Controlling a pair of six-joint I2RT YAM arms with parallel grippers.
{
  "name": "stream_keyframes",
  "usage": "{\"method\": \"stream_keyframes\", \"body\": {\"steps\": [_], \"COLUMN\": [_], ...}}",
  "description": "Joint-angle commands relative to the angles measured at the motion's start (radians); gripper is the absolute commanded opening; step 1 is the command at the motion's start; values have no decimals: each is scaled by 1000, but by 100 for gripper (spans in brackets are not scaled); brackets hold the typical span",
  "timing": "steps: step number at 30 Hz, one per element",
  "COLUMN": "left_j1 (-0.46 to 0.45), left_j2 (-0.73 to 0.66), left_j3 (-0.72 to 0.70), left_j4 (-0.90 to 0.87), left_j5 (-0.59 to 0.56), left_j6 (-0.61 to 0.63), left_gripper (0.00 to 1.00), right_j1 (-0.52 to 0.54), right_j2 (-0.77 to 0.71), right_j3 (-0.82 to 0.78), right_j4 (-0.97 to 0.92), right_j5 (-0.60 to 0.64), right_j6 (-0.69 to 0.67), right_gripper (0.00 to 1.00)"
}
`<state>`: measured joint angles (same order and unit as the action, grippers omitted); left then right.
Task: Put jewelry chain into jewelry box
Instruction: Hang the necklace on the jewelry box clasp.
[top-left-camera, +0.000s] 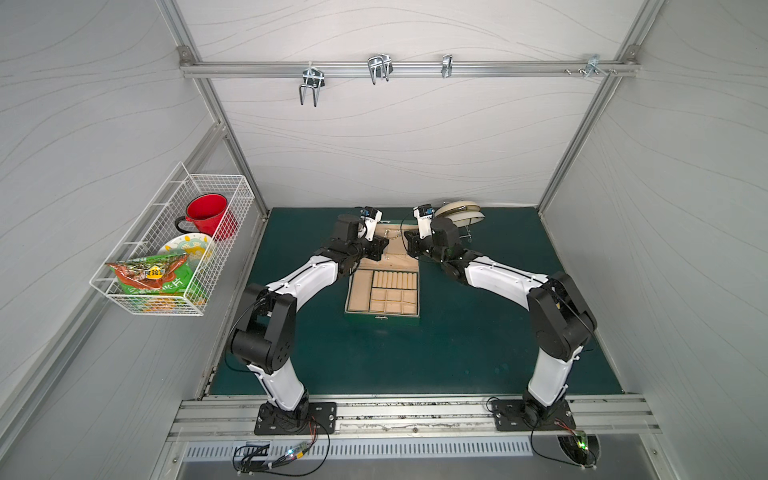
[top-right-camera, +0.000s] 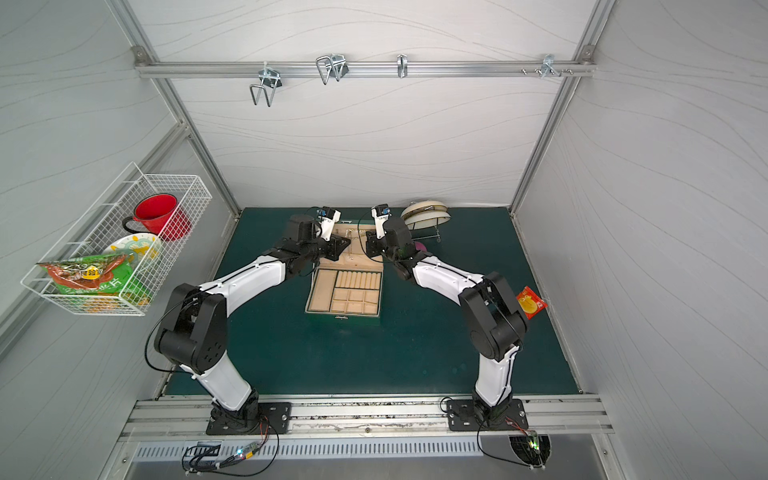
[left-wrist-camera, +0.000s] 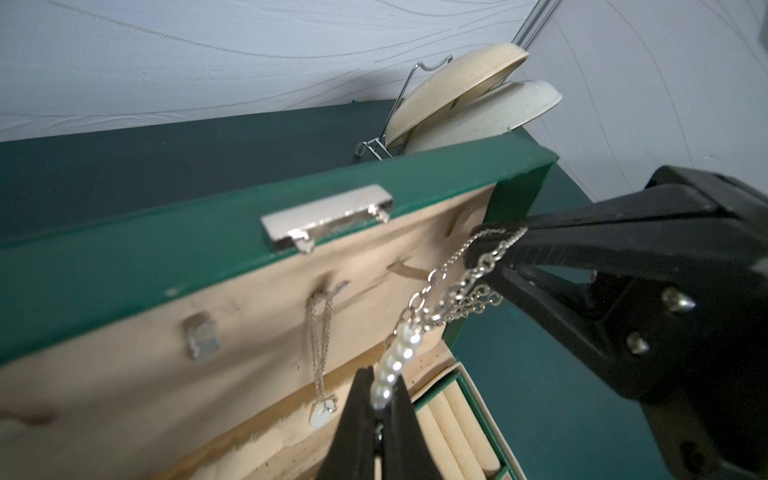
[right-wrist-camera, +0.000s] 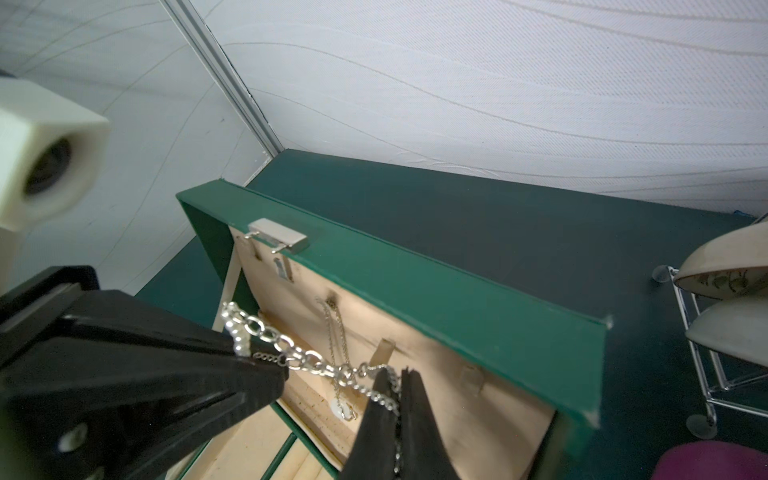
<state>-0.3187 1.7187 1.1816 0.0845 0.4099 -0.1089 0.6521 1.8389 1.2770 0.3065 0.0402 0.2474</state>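
Observation:
The jewelry box stands open mid-table, dark green with beige lining, its lid upright. The jewelry chain, silvery chunky links with a short run of pearl beads, hangs stretched in front of the lid's inside, above the tray. My left gripper is shut on its pearl end. At the other end my right gripper is shut on the finer links. In both top views the chain shows as a short span between the two tips.
A thin pendant chain hangs on a hook inside the lid. Cream plates on a wire rack stand behind the right arm. A wire basket with a red mug hangs on the left wall. A red packet lies far right.

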Motion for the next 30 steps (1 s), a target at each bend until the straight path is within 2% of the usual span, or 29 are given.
{"method": "stream_keyframes", "body": {"steps": [1,10,20,24,30], "left_j1": [8,12,10,6,4], "left_j2": [35,66,83,92,102], "left_j3": [57,75,86,95,105], "left_j4": [24,10,-63,-93,-101], "left_j5": [-10,-7,-1,-5,-1], "left_j6": [-28,-66,-64,-58,-61], "left_gripper": [0,0,0,0,0], "right_j1": [-6,-5,12,21,31], "right_j2": [30,63,37,28,39], "right_j3": [37,67,82,113,244], "right_j4": [18,-16,-114,-198,-425], "right_j5": [20,38,21,31,68], "right_j6": [21,40,35,24,19], "right_gripper": [0,0,0,0,0]}}
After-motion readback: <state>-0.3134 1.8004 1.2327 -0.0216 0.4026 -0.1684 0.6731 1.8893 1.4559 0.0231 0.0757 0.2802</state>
